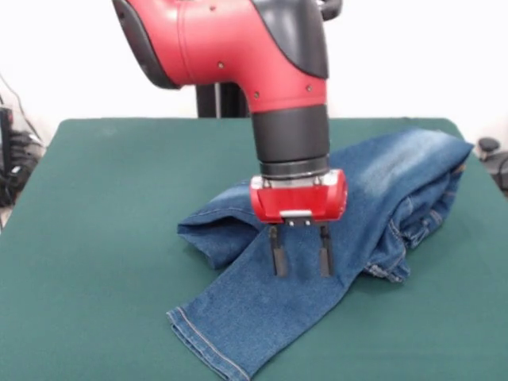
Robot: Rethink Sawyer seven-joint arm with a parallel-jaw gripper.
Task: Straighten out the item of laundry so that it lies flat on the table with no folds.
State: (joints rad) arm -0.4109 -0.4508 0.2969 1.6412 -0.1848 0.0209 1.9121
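The blue denim jeans (373, 198) lie rumpled on the dark green table (95, 238), right of centre. One leg runs toward the near edge and ends in a hem (208, 341). Another part is folded back in a hump at the left (214, 230), and the waist end bunches at the right (421, 214). My gripper (301, 274) hangs tilted over the middle of the jeans, open, with both black fingers (279, 252) a little apart. Their tips are at or just above the cloth; contact is unclear. Nothing is held between them.
The red and black arm (238, 48) comes down from above and hides part of the jeans behind it. Dark equipment and cables stand off the table at the left edge (12, 159) and the right edge (492, 155).
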